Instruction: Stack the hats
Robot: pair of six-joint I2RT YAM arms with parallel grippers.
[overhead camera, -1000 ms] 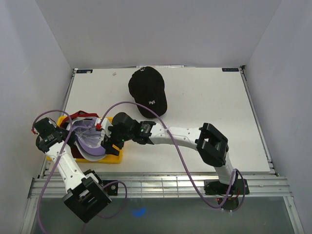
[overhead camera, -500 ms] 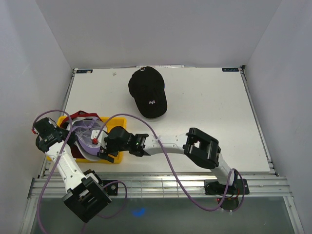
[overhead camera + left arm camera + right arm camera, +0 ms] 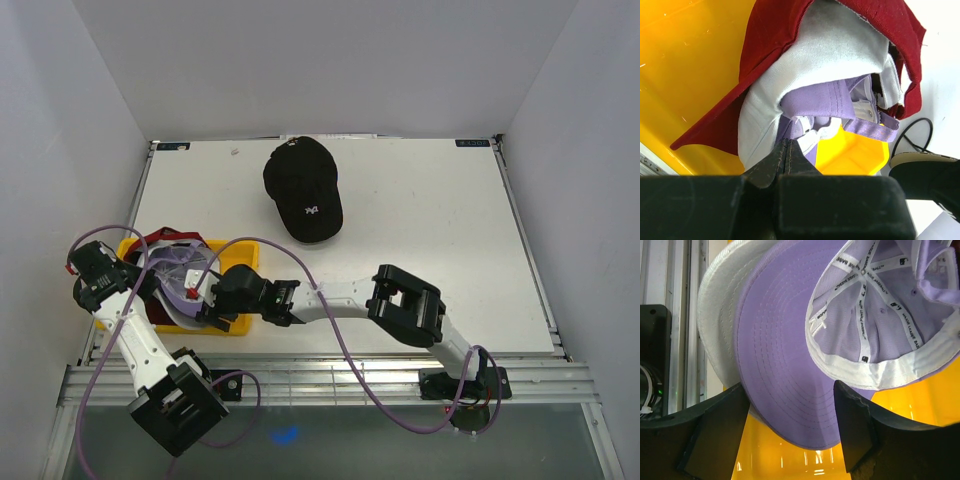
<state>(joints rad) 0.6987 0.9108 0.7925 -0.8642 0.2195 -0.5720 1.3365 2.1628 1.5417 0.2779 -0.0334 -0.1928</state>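
Three hats lie nested upside down in a yellow tray [image 3: 236,328]: dark red [image 3: 160,238] outermost, white [image 3: 176,318], lavender [image 3: 180,282] innermost. The black hat [image 3: 303,190] with its white logo lies alone at the table's back. No tan hat shows. My right gripper [image 3: 207,305] is open; in its wrist view the fingers [image 3: 715,432] stand either side of the lavender brim [image 3: 775,365], with the white brim [image 3: 715,315] behind it. My left gripper [image 3: 786,146] is shut, its tips against the edge of the white hat [image 3: 830,45] and lavender hat [image 3: 815,97]. No fabric shows between them.
The tray [image 3: 685,65] sits at the table's near left corner, close to the left wall and the metal front rail [image 3: 330,378]. The right arm [image 3: 405,305] stretches leftward across the near part of the table. Purple cables loop over both arms.
My right gripper has moved left and toward the near edge, from the tray's right side onto the hat brims. The right arm's elbow followed leftward. The left arm and the hats have not moved.
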